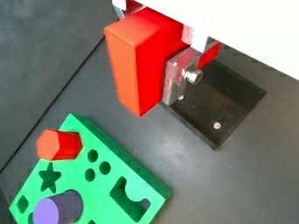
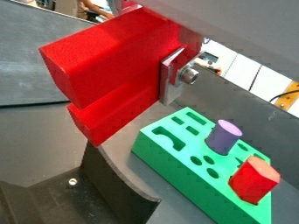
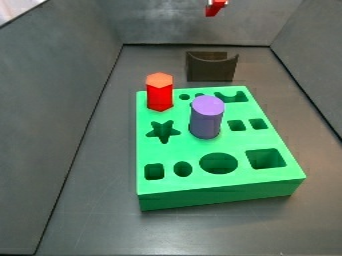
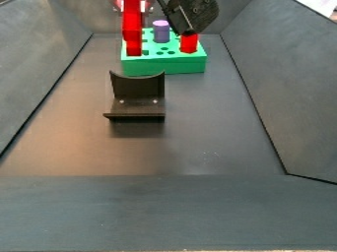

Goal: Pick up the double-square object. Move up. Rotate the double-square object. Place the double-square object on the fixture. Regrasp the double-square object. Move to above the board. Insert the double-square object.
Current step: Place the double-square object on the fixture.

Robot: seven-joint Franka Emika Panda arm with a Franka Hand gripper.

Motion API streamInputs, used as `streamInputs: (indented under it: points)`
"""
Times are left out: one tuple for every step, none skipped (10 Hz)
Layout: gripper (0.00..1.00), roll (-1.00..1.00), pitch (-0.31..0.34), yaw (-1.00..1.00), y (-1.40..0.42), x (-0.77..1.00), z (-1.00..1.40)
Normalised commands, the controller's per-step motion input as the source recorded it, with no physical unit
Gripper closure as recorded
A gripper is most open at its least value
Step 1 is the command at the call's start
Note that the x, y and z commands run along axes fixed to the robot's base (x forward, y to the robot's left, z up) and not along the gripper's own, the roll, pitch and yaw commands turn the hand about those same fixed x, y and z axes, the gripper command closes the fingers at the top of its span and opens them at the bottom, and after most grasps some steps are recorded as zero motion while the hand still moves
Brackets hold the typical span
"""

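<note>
My gripper (image 1: pixel 158 72) is shut on the double-square object (image 1: pixel 135 66), a bright red blocky piece, and holds it high in the air. One silver finger (image 1: pixel 181 77) presses its side; the other finger is hidden behind the piece. In a side view the double-square object (image 4: pixel 133 22) hangs upright above the fixture (image 4: pixel 136 95). The fixture (image 3: pixel 211 65) is dark with a scooped top and stands just beyond the green board (image 3: pixel 214 145). In a wrist view the fixture (image 1: pixel 222 105) lies below the held piece and the board (image 1: pixel 93 179) lies off to one side.
A red hexagonal peg (image 3: pixel 159 91) and a purple cylinder (image 3: pixel 206 116) stand in holes of the board. Other cut-outs in it, a star, circles and squares, are open. Sloping dark walls (image 3: pixel 80 90) enclose the floor on both sides.
</note>
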Motion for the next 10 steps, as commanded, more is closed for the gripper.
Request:
streamInputs:
  points:
    - [1.00,-1.00,0.219,-0.10,0.13,0.12,-1.00]
    - [1.00,-1.00,0.207,-0.11,0.14,0.13,-1.00]
    - [1.00,-0.98,0.231,-0.15,0.14,0.14,-1.00]
    - [1.00,-0.82,0.208,-0.17,0.14,0.15,-1.00]
    - [1.00,-0.59,0.141,-0.20,0.14,0.15,-1.00]
    - [1.00,-0.41,0.090,-0.21,0.14,0.16,-1.00]
    - [1.00,-0.26,0.048,-0.21,0.14,0.17,-1.00]
    - [1.00,-0.18,-0.001,-0.19,0.12,0.16,-0.87]
    - [1.00,-0.15,-0.022,-0.17,0.10,0.13,-0.64]
    - [1.00,-0.12,-0.038,-0.14,0.07,0.10,-0.44]
